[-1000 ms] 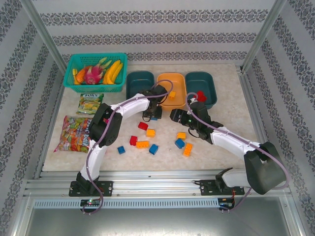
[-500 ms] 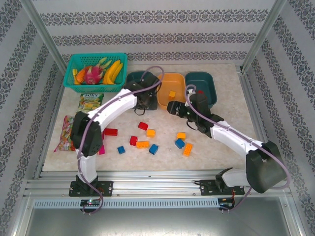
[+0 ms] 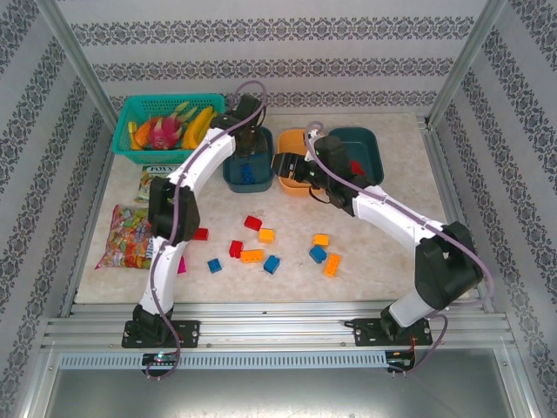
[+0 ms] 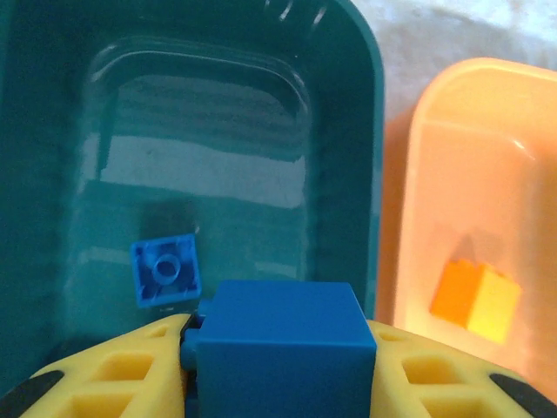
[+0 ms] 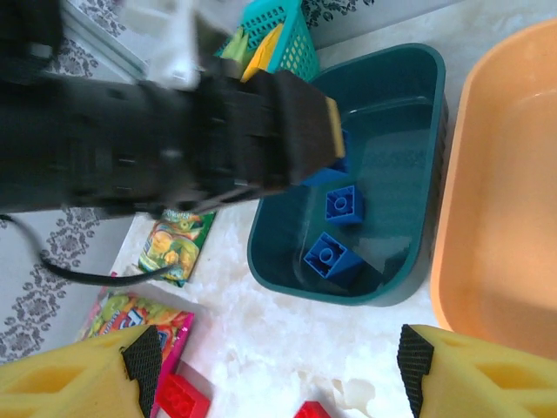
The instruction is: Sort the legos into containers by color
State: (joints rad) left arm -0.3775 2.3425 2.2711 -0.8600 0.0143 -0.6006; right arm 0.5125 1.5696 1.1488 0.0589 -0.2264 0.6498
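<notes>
Our left gripper (image 4: 278, 383) has swung above the left dark teal plastic tub (image 4: 344, 157), clenching a blue plastic brick (image 4: 278, 340). Our right gripper (image 5: 278, 361) hangs beside it, released.

The walls (image 3: 278, 52) on 3 sides carry white wallpaper with grey ornamental bands. 2 slanted aluminium posts (image 3: 74, 61) stand at the upper left and upper right. The table top (image 3: 392, 270) is beige, marble-like and evenly lit. Along the lower edge run aluminium rails (image 3: 278, 335).

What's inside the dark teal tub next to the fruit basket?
Two blue legos lie side by side on the floor of the tub. The left gripper holds a third blue lego over it, hiding the floor underneath.
</notes>
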